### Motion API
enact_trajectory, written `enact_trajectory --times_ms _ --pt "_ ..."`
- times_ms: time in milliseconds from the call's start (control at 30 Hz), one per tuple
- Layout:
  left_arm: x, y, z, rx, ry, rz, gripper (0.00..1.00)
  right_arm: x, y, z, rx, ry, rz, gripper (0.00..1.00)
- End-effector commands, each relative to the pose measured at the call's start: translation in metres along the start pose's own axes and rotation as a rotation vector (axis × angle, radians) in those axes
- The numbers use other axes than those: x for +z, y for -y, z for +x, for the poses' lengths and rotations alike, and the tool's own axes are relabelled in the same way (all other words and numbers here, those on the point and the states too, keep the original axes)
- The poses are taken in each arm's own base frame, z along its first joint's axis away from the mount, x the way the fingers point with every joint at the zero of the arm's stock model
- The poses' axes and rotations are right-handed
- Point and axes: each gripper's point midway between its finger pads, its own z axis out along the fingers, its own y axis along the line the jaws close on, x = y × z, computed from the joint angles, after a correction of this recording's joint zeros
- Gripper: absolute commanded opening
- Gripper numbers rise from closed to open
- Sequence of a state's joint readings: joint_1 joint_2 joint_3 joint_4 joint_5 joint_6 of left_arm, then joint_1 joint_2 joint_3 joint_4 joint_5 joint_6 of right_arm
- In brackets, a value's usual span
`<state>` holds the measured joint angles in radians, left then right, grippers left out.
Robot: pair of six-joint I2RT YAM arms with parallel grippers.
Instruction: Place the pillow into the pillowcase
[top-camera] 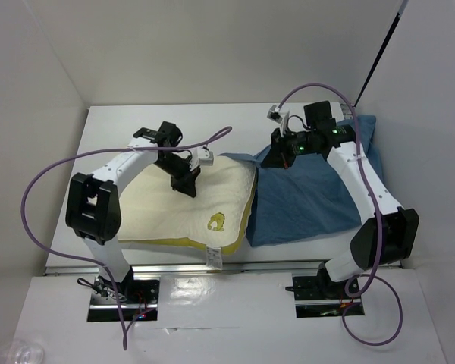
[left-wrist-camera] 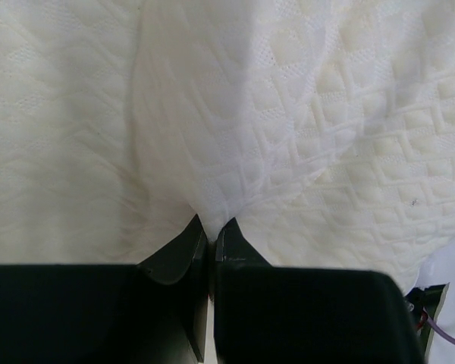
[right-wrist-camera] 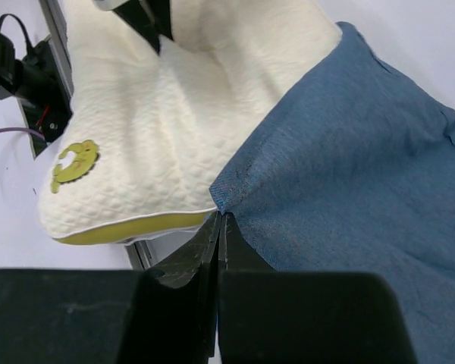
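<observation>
**Both fabrics pinched, side by side**

The left gripper pinches a fold atop the pillow. The right gripper is clamped on a corner of the pillowcase. The pillow lies left of the pillowcase, sides touching, so it likely must travel rightward.

The cream quilted pillow lies flat on my left, a fold pinched up; the wrinkled blue pillowcase spreads beside it, seemingly overlapping its edge.

White table; white walls enclosing it.
</observation>
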<state>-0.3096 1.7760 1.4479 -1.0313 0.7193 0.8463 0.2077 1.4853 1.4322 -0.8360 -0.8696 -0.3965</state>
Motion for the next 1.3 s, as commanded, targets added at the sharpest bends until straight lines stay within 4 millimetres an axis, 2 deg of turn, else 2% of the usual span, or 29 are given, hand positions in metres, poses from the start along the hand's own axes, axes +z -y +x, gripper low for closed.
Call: enact_trajectory --times_ms 0,167,200,300,333,533,667,700,800,900,967,1033,1067,1100,1167,1200,1233,1267 --pt "-0.005 -0.017 -0.03 0.042 0.079 -0.049 0.0 -0.008 -0.029 -0.002 -0.041 0.014 -0.06 0.0" --pt "-0.003 -0.034 -0.036 0.033 0.096 -0.109 0.0 -0.002 -0.041 0.007 -0.05 -0.01 -0.102 0.0" --pt "-0.008 -0.04 -0.037 0.024 0.102 -0.135 0.0 -0.002 -0.046 0.009 -0.056 -0.012 -0.109 0.0" --pt "-0.015 -0.051 -0.043 -0.015 0.135 -0.159 0.0 0.002 -0.049 0.018 -0.058 -0.034 -0.126 0.0" --pt "-0.011 -0.051 -0.041 -0.054 0.131 -0.151 0.0 0.002 -0.049 0.018 -0.059 -0.034 -0.126 0.0" --pt "-0.031 -0.083 -0.047 -0.112 0.191 -0.254 0.0 0.004 -0.054 0.03 -0.043 -0.061 -0.143 0.0" --pt "-0.032 -0.09 -0.045 -0.141 0.195 -0.273 0.0 0.01 -0.063 0.037 -0.056 -0.089 -0.165 0.0" --pt "-0.033 -0.089 -0.049 -0.144 0.209 -0.267 0.0 0.011 -0.062 0.035 -0.062 -0.083 -0.163 0.0" --pt "-0.027 -0.088 -0.045 -0.172 0.203 -0.241 0.0 0.015 -0.056 0.033 -0.063 -0.079 -0.152 0.0" --pt "-0.018 -0.084 -0.039 -0.181 0.189 -0.224 0.0 0.022 -0.041 0.033 -0.045 -0.095 -0.11 0.19" --pt "-0.013 -0.082 -0.039 -0.183 0.188 -0.217 0.0 0.021 -0.035 0.029 -0.051 -0.091 -0.073 0.35" --pt "-0.011 -0.079 -0.041 -0.177 0.185 -0.211 0.0 0.023 -0.031 0.026 -0.049 -0.09 -0.059 0.33" --pt "-0.011 -0.081 -0.043 -0.18 0.191 -0.215 0.0 0.023 -0.031 0.026 -0.049 -0.09 -0.059 0.29" --pt "-0.011 -0.079 -0.044 -0.178 0.197 -0.208 0.0 0.023 -0.031 0.026 -0.049 -0.09 -0.059 0.21" --pt "-0.008 -0.078 -0.051 -0.205 0.212 -0.195 0.0 0.023 -0.029 0.027 -0.049 -0.093 -0.049 0.13" --pt "-0.007 -0.08 -0.051 -0.227 0.213 -0.192 0.0 0.023 -0.029 0.027 -0.049 -0.093 -0.049 0.11" --pt "-0.009 -0.079 -0.063 -0.218 0.236 -0.19 0.0 0.024 -0.028 0.029 -0.048 -0.094 -0.049 0.12" --pt "-0.005 -0.078 -0.066 -0.231 0.235 -0.181 0.0 0.024 -0.029 0.029 -0.039 -0.095 -0.048 0.15"
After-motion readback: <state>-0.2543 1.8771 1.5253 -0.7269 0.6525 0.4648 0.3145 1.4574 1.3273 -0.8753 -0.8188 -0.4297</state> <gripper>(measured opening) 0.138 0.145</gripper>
